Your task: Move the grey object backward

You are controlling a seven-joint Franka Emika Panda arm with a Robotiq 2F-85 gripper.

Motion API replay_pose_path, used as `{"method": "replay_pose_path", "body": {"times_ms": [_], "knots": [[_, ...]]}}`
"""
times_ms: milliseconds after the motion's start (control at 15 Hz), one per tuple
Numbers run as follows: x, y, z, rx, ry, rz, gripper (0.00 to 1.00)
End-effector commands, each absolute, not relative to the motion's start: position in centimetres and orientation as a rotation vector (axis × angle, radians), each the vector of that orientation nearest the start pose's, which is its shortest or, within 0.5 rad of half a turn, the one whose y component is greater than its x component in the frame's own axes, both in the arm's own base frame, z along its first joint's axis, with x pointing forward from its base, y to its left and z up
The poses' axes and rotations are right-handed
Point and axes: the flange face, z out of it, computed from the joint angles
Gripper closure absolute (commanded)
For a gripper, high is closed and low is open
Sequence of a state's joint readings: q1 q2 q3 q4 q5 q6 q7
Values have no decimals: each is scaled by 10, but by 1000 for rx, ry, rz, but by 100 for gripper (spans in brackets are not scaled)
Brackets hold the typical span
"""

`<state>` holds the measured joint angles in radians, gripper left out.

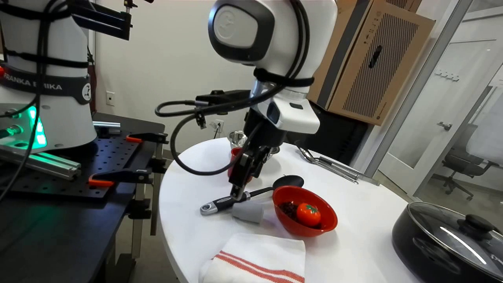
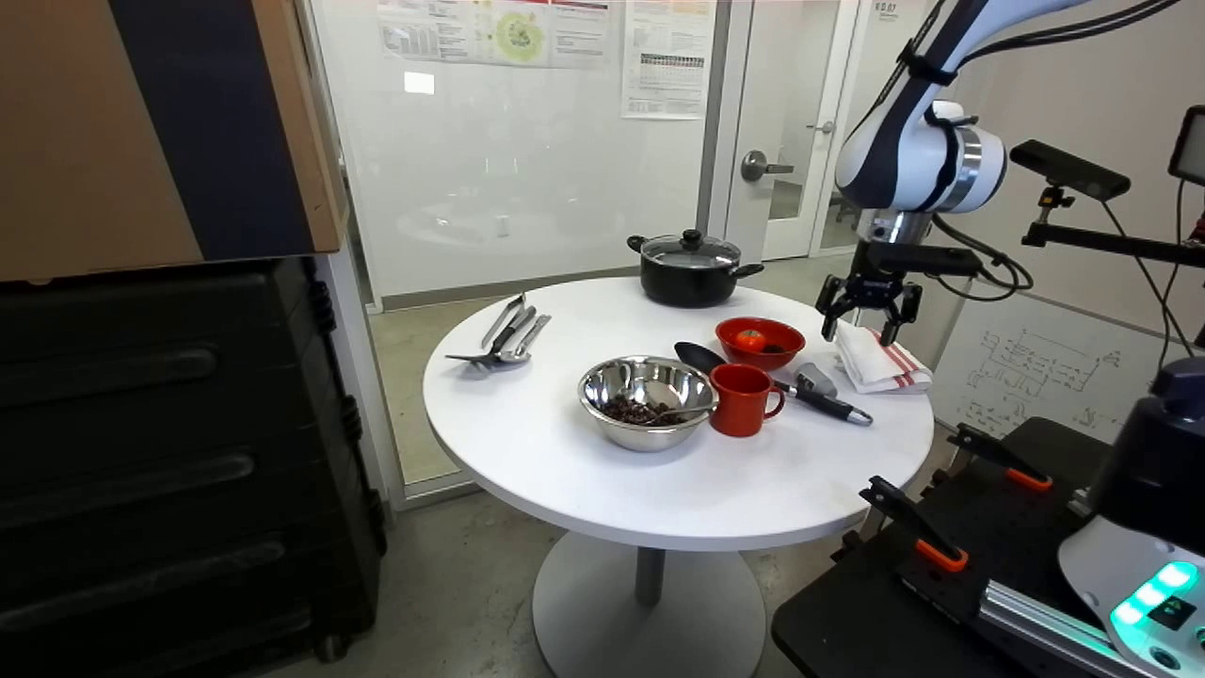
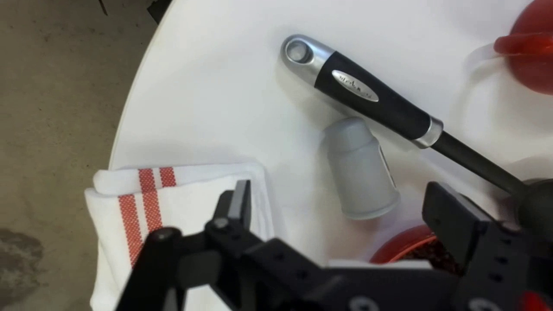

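In an exterior view I have the gripper (image 2: 858, 336) hanging above the table (image 2: 508, 414), its jaws well apart. In an exterior view the grey object (image 1: 248, 212) lies on the table just beside a red bowl (image 1: 283, 218) with a tomato (image 1: 308, 215) in it. In my wrist view the grey object rests on its side between the handle of a black spoon (image 3: 373, 97) and a folded towel (image 3: 190, 203).
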<state>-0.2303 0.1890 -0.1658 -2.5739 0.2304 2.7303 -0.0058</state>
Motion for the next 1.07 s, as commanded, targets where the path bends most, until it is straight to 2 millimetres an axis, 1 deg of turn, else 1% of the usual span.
{"method": "replay_pose_path", "body": {"times_ms": [0,200,533,800,1000], "knots": [[424,-181,164,-2950,950,12,0],[434,-178,147,-2958,951,-20,0],[446,-169,126,-2981,921,-79,0],[447,-167,112,-2999,908,-102,1],[445,-167,107,-3005,909,-109,2]]}}
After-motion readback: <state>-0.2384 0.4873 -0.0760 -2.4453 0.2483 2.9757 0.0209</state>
